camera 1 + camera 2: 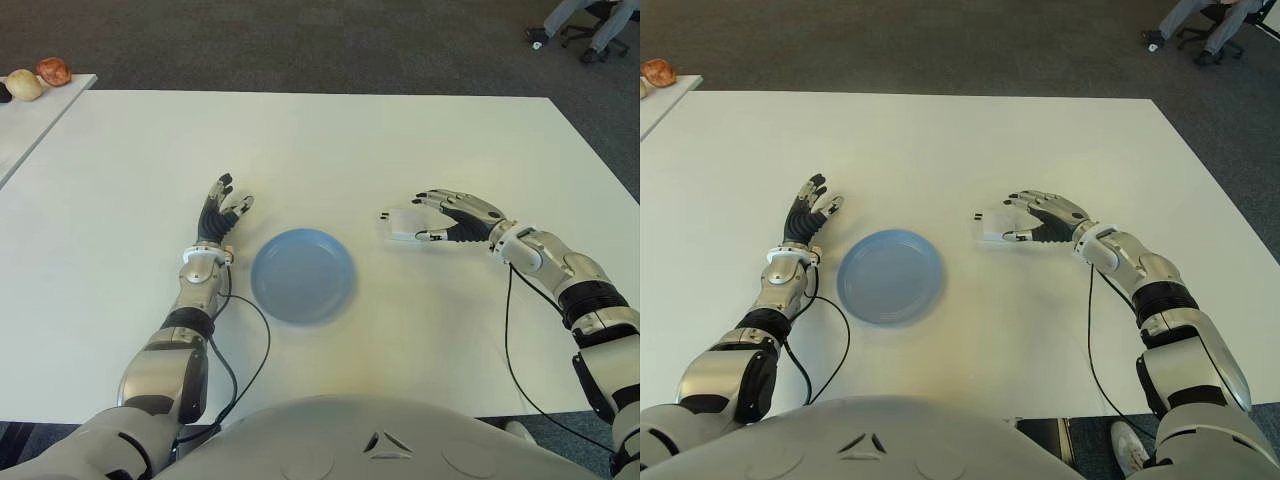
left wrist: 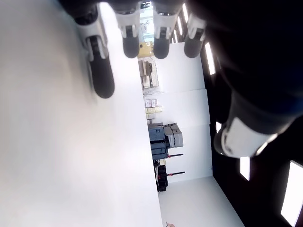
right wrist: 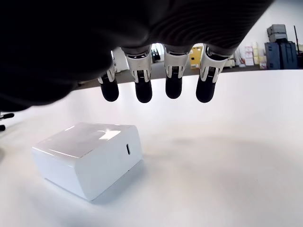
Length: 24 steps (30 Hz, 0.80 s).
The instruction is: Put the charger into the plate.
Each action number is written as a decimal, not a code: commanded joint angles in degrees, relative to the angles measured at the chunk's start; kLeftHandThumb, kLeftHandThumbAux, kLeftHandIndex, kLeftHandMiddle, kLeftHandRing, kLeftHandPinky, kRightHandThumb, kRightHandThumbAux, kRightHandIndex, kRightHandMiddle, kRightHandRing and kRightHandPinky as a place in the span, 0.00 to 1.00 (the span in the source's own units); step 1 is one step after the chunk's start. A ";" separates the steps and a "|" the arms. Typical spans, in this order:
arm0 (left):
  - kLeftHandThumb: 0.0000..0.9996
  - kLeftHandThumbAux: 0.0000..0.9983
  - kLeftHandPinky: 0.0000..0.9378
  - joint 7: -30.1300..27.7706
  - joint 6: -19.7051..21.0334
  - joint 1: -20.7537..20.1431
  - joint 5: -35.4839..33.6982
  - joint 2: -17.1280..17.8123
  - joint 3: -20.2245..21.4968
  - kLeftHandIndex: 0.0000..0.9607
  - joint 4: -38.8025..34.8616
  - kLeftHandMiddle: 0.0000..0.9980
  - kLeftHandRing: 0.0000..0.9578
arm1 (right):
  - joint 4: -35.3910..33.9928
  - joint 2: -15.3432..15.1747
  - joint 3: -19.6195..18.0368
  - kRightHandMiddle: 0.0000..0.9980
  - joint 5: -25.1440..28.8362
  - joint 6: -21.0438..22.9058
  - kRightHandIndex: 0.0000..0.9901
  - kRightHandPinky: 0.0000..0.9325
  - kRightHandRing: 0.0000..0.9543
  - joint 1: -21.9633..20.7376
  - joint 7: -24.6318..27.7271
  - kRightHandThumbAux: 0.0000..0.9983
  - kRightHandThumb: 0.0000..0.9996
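Observation:
The white block-shaped charger [image 1: 403, 225] [image 3: 90, 158] lies flat on the white table [image 1: 330, 150], a short way right of the empty blue plate [image 1: 302, 275]. My right hand [image 1: 428, 216] is at the charger's right side, open. Its four fingers [image 3: 156, 85] stretch out above the block without touching it, and the thumb [image 1: 432, 236] reaches along the near side. My left hand [image 1: 222, 208] shows open just left of the plate, fingers spread and holding nothing.
A second table [image 1: 30, 115] at the far left carries two round fruit-like items [image 1: 40, 76]. An office chair and a person's legs [image 1: 585, 25] are on the dark carpet beyond the table's far right corner.

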 commanded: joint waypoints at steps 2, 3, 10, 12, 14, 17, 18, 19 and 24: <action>0.00 0.64 0.01 0.02 5.38 5.56 1.06 -1.21 -1.14 0.00 3.91 0.00 0.00 | 1.43 1.33 0.95 0.00 -1.28 0.25 0.00 0.00 0.00 -1.39 -1.13 0.13 0.27; 0.00 0.64 0.01 0.06 5.30 5.61 1.13 -1.28 -1.22 0.00 3.86 0.00 0.00 | 1.70 1.45 1.05 0.00 -1.42 0.21 0.00 0.00 0.00 -1.54 -1.43 0.13 0.27; 0.00 0.66 0.01 0.27 5.62 5.78 1.12 -1.50 -1.51 0.00 3.40 0.00 0.00 | 4.97 3.70 2.45 0.00 -2.93 0.61 0.00 0.00 0.00 -3.42 -3.72 0.13 0.28; 0.00 0.66 0.01 0.28 5.67 5.86 1.10 -1.53 -1.64 0.00 3.25 0.00 0.00 | 5.73 4.10 2.84 0.00 -3.12 0.46 0.00 0.00 0.00 -3.83 -4.21 0.14 0.27; 0.00 0.66 0.01 0.32 5.79 5.96 1.07 -1.61 -1.78 0.00 3.05 0.00 0.00 | 6.40 4.40 3.22 0.00 -3.23 0.20 0.00 0.00 0.00 -4.18 -4.63 0.14 0.27; 0.00 0.67 0.01 0.18 6.13 5.96 0.86 -1.64 -1.84 0.00 2.93 0.00 0.00 | 7.31 5.08 3.82 0.00 -3.60 0.15 0.00 0.00 0.00 -4.74 -5.17 0.14 0.27; 0.00 0.67 0.01 0.19 6.18 6.02 0.82 -1.69 -1.87 0.00 2.84 0.00 0.00 | 7.49 5.14 3.95 0.00 -3.67 0.06 0.00 0.00 0.00 -4.82 -5.32 0.14 0.26; 0.00 0.67 0.01 0.19 6.22 6.06 0.77 -1.74 -1.88 0.00 2.77 0.00 0.00 | 7.68 5.23 4.12 0.00 -3.76 0.03 0.00 0.00 0.00 -4.92 -5.49 0.14 0.26; 0.00 0.67 0.02 0.37 6.25 6.38 0.71 -2.02 -1.99 0.00 1.98 0.00 0.00 | 8.98 6.33 5.38 0.00 -4.47 0.31 0.00 0.00 0.00 -5.48 -6.37 0.14 0.27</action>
